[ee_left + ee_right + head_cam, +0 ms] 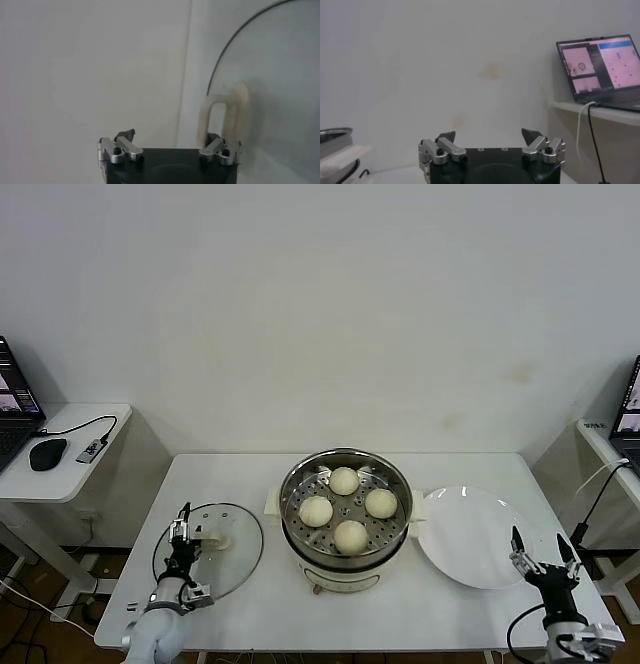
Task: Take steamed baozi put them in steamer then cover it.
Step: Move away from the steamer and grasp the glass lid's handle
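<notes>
All four baozi [347,508] sit in the steamer [346,552], mid-surface [250,604]. Cover [209,551] lies flat to its left. Left pincer [186,561] hangs over the cover's handle [224,118], jaws spread, nothing pinched. Advice: centre the jaws astride the handle, close squarely, lift level. Right pincer [544,551] spread, idle by the plate [470,537].
</notes>
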You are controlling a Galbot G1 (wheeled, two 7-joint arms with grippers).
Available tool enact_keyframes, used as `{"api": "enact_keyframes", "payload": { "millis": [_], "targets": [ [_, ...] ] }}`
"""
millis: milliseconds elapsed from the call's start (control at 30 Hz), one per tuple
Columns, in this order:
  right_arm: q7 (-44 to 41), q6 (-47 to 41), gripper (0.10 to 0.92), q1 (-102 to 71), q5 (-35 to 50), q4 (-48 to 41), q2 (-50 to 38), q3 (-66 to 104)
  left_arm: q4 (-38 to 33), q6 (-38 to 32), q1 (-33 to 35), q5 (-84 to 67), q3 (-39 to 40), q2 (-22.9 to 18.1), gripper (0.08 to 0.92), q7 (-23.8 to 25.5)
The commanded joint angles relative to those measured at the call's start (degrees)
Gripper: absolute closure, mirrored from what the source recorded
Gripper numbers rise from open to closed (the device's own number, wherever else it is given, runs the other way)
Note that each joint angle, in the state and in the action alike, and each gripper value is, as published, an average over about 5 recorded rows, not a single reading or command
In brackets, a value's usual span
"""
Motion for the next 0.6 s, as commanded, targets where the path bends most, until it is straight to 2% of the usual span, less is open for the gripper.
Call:
{"api": "enact_keyframes", "payload": {
  "millis": [33,367,600],
  "targets": [
    [0.0,-0.1,0.203,-0.4,-0.1,0.2,0.0,0.3,2.1,0.3,-0.6,0.0,0.2,0.2,0.236,-1.1],
    [0.0,-0.4,0.203,-1.5,-0.2,1.5,0.7,0.9,4.3,-0.2,-1.0,-0.4,0.3,0.5,0.528,-2.3],
    [0.2,-0.7,0.203,-1.4,-0.1,1.5,0.7,0.6,3.0,-0.8,0.1,-0.7,-0.2,1.0,0.727,-2.7]
  ]
}}
